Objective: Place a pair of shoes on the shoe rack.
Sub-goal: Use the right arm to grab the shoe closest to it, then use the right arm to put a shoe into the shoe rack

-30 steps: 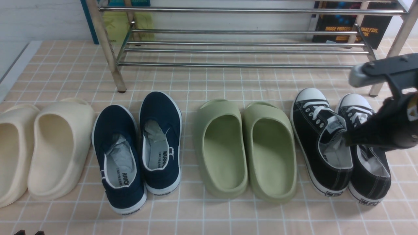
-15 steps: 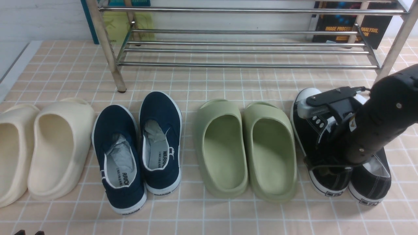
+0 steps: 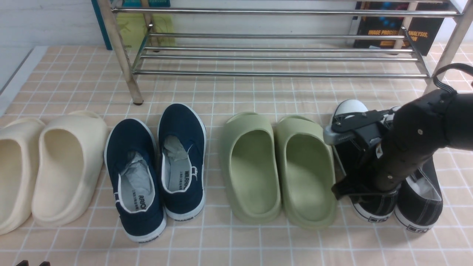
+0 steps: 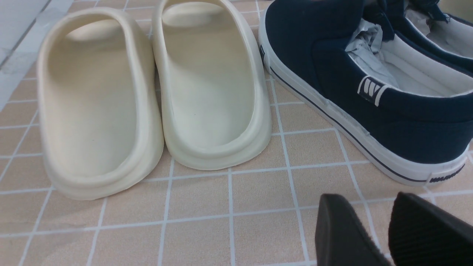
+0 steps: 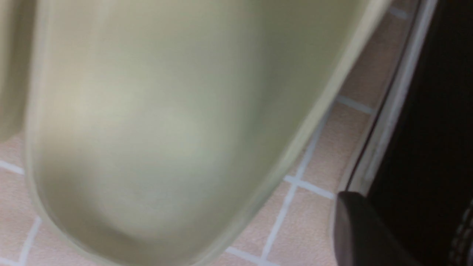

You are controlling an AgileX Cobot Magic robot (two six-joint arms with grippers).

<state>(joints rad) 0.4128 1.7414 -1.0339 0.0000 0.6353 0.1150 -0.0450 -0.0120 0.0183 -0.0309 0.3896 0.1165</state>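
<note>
Right wrist feed, blurry. I see pale green slide (image 5: 166, 129) filling most of frame, hollow footbed facing camera, rounded end toward lower left. Sliver of second green slide (image 5: 8, 74) at left edge, just beside first. Peach tiled floor (image 5: 325, 155) with white grid lines shows centre-right and along bottom. Black sneaker (image 5: 428, 122) takes right side, white sole strip (image 5: 391, 111) running diagonally between it and floor. One dark gripper finger (image 5: 360, 232) at lower right, close against that sole strip. Touching or not, I can't tell.

The right arm (image 3: 406, 155) is bent down over the black sneakers (image 3: 421, 207); the left gripper (image 4: 369, 214) is held well apart from them, jaws parted.
</note>
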